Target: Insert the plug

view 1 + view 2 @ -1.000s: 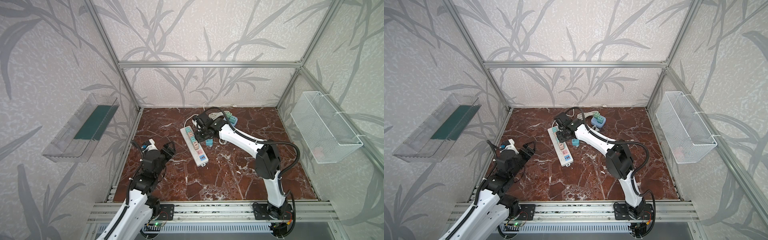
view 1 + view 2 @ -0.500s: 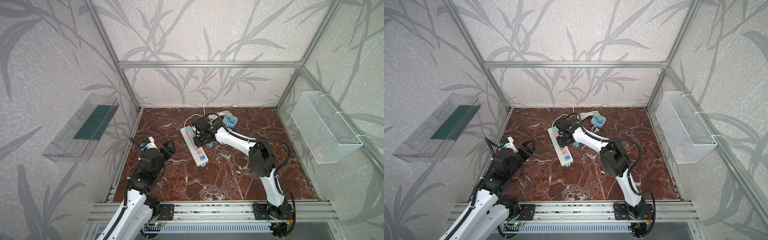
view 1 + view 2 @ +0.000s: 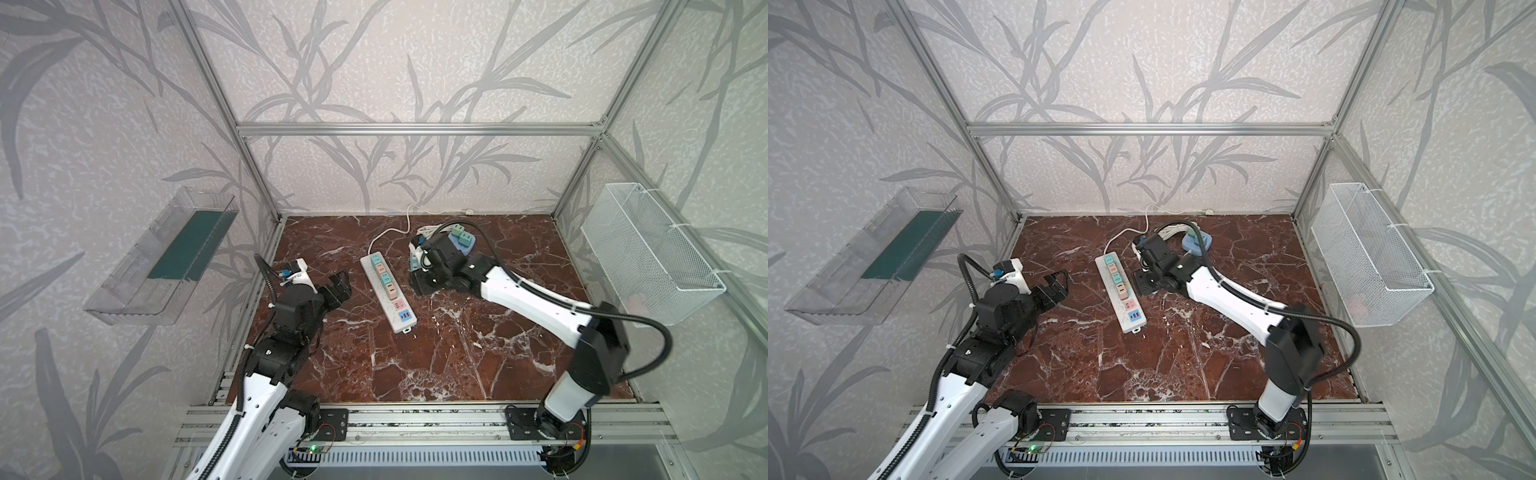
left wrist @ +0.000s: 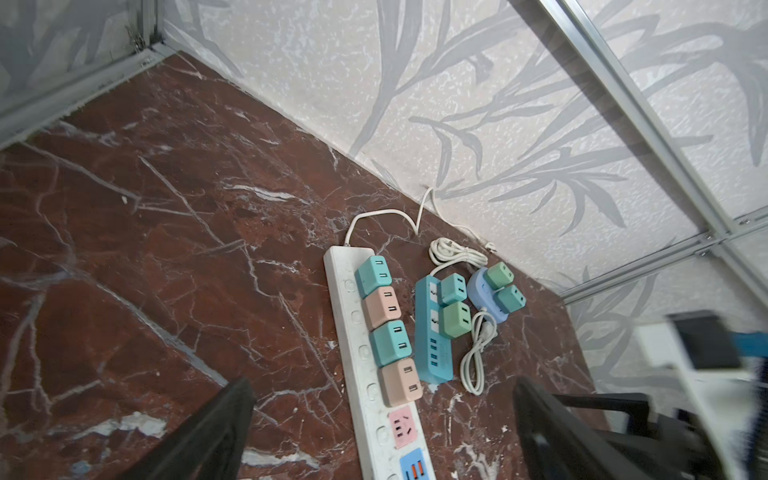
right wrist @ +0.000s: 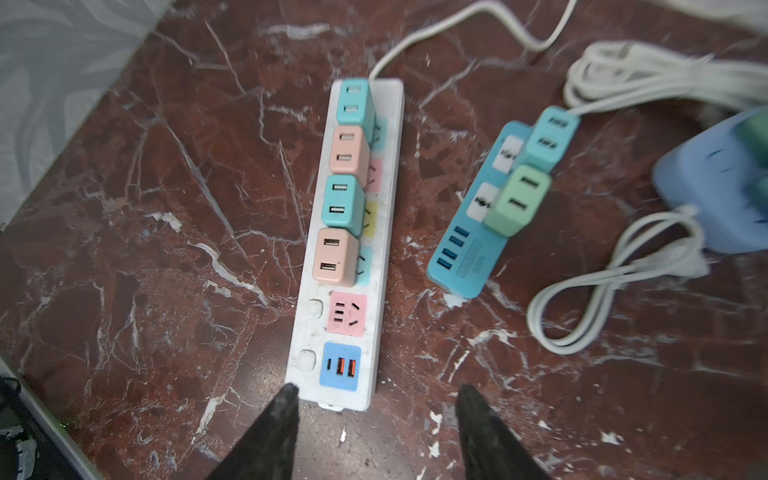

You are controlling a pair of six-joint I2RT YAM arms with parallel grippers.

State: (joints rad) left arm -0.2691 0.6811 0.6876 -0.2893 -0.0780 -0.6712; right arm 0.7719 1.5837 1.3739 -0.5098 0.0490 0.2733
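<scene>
Red-brown marble veined with white is covering the bench (image 3: 457, 353), and leaf-patterned walls (image 3: 415, 75) are closing it in. The right tool (image 5: 378, 390) is hanging well above the bench. Its two dark fingers (image 5: 282, 419) are standing moderately apart and gripping nothing. The near end of the white power strip (image 5: 390, 174) is lying just ahead of its fingertips.

Running away from this tool along the strip, a USB panel (image 5: 340, 365) and a free pink socket (image 5: 347, 313) are coming first. Beyond them a peach plug (image 5: 334, 257), a teal plug (image 5: 343, 205), a second peach plug (image 5: 349, 149) and a second teal plug (image 5: 353, 102) are sitting in a row in the strip. A turquoise strip (image 5: 469, 249) carrying two more plugs is lying beside the white one, apart from it.

The left tool (image 3: 338, 286) is hovering above the bench with its jaws spread wide and empty. It is pointing towards the white power strip, which is lying ahead of it, clear of its fingers.
</scene>
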